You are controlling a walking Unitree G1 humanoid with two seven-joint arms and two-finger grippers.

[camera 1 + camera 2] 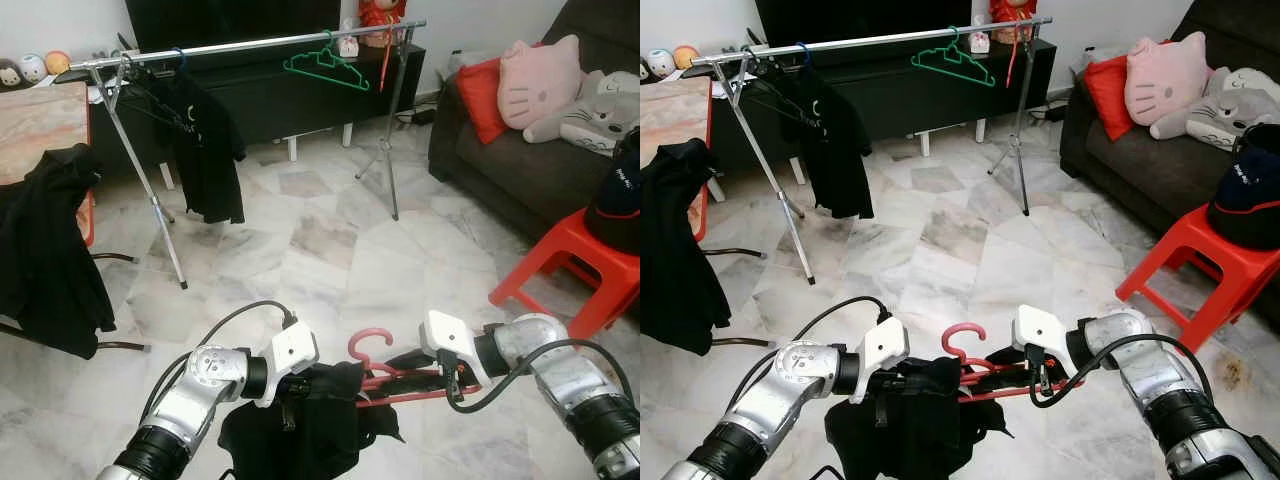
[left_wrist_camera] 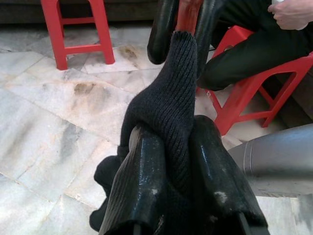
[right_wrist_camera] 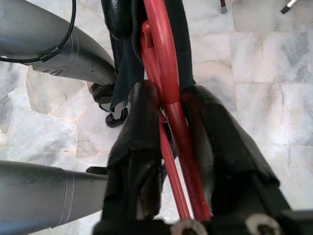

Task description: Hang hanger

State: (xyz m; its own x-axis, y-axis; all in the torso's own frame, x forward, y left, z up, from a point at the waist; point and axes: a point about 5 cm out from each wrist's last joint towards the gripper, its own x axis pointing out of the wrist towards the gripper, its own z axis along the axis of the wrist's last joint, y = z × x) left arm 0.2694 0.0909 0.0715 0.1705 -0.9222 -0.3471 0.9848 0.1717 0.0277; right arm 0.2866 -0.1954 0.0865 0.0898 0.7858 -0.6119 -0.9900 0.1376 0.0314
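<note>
Closest to me, both arms meet low in front of the robot's body over the marble floor (image 1: 330, 250). I have the red hanger (image 1: 385, 378) held level between them, its pinkish-red hook (image 1: 368, 345) curling up at the middle. A black garment (image 1: 320, 425) is draped on the hanger's left end and hangs bunched below it. The left pincer (image 2: 171, 161) is pressed onto a fold of that dark ribbed fabric, with the hanger's red end showing just beyond the fingers. The right pincer (image 3: 171, 122) is pinching the hanger's thin red bars, which run straight between its two black fingers (image 3: 137, 147); the plastic looks glossy and slim, with a second bar beside the main one.

Further out on the right stands a red plastic stool (image 1: 585, 265) with a dark cap (image 1: 615, 195) on it, beside a dark sofa (image 1: 510, 160) carrying a red cushion (image 1: 480, 95) and a pink cat-face pillow (image 1: 540, 80). On the left, black clothing (image 1: 45, 250) hangs over a chair next to a table (image 1: 40, 125).

At the far side a metal clothes rail (image 1: 250, 45) spans the room on crossed legs, carrying a black shirt (image 1: 205, 150) on the left and an empty green hanger (image 1: 325, 65) toward the right. Behind it is a dark TV cabinet (image 1: 290, 95).

In the left wrist view a person (image 2: 254, 49) in dark trousers sits on a red stool.
</note>
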